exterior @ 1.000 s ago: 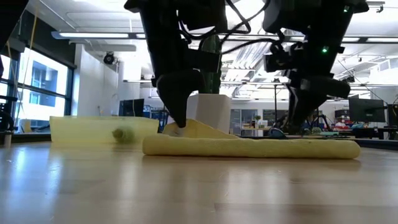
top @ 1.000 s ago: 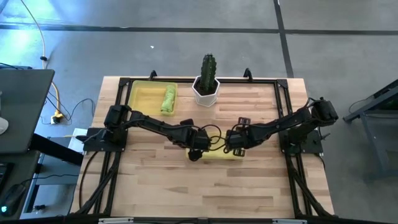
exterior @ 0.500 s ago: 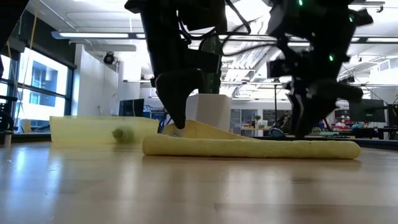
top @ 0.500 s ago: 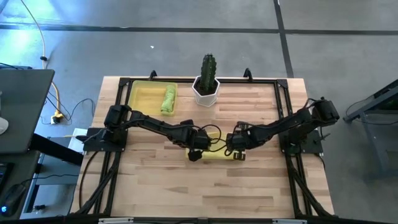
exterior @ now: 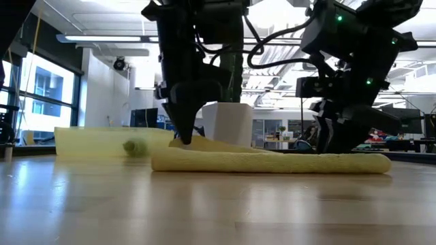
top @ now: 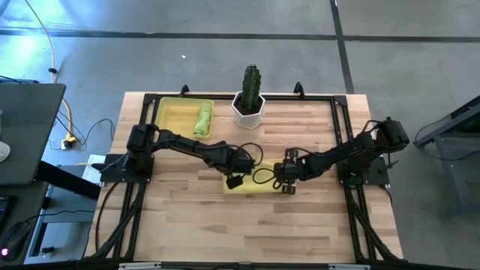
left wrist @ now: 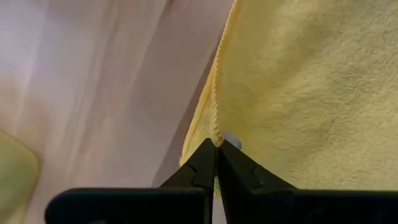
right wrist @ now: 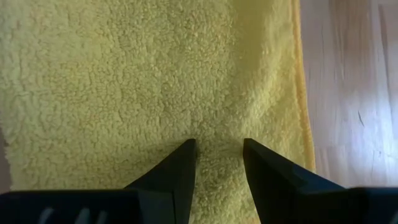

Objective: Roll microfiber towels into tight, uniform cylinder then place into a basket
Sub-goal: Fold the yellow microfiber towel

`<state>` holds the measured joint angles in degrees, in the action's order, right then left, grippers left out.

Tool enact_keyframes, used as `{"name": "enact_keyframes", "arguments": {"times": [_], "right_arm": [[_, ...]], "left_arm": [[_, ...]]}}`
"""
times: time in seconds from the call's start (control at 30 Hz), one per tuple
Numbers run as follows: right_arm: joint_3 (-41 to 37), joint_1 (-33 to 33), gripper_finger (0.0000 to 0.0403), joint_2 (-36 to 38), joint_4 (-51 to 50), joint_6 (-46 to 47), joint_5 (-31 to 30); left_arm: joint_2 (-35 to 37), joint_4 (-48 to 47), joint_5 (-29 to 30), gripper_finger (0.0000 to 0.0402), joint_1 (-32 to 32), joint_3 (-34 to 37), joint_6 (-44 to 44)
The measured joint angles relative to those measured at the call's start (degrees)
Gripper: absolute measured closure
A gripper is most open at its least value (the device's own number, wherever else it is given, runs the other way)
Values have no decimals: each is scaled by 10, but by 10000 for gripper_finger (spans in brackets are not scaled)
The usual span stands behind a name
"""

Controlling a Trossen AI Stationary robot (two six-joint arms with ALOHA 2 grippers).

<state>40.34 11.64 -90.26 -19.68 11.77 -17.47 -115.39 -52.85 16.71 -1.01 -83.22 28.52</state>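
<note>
From above, a pale wood desk [top: 300,225] with a black frame stands on a grey concrete floor [top: 225,60] crossed by dark seams. The yellow basket [top: 172,116] sits at eleven o'clock on the desk, the rolled lime green towel [top: 203,119] lying in its right part. A white pot with a cactus [top: 250,101] stands at twelve o'clock, just beside the basket. The pale yellow towel [top: 259,180] lies near the desk's middle, the left pincer [top: 233,180] at its nine o'clock end and the right pincer [top: 287,185] at its three o'clock end.

At desk height, the yellow towel forms a long low fold on the glossy wood, with windows [exterior: 41,88] and ceiling lights [exterior: 109,39] in the room behind.

The left wrist view shows its pincer closed tight, pinching the yellow towel's hemmed edge, bare wood alongside.

The right wrist view shows its fingers [right wrist: 174,174] parted, tips pressed against the yellow pile, gripping nothing.
</note>
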Motion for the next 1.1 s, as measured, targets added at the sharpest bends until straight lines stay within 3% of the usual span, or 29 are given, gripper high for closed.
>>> {"name": "enact_keyframes", "arguments": {"times": [0.13, 0.37, 0.53, 0.6, 0.73, 0.9, 1.1], "right_arm": [[0, 0, 274, 0, 9, -3, 0], [0, 0, 274, 0, 16, -19, 0], [9, 0, 274, 0, -15, -47, 0], [25, 0, 274, 0, -53, -65, -2], [49, -1, 274, 0, -114, -103, -31], [46, -20, 274, 0, -123, -123, -33], [23, -49, 274, 0, -123, -123, -20]], "left_arm": [[0, 2, -7, 389, -1, 0, 11], [0, -1, -7, 329, -1, 0, -3], [0, -91, 81, 292, -3, -15, -15], [1, -130, 90, 287, -5, -26, -3], [1, -125, 21, 287, 0, -37, 5], [1, -20, -80, 300, 38, -38, -57], [0, 59, -79, 312, 76, -35, -71]]}}
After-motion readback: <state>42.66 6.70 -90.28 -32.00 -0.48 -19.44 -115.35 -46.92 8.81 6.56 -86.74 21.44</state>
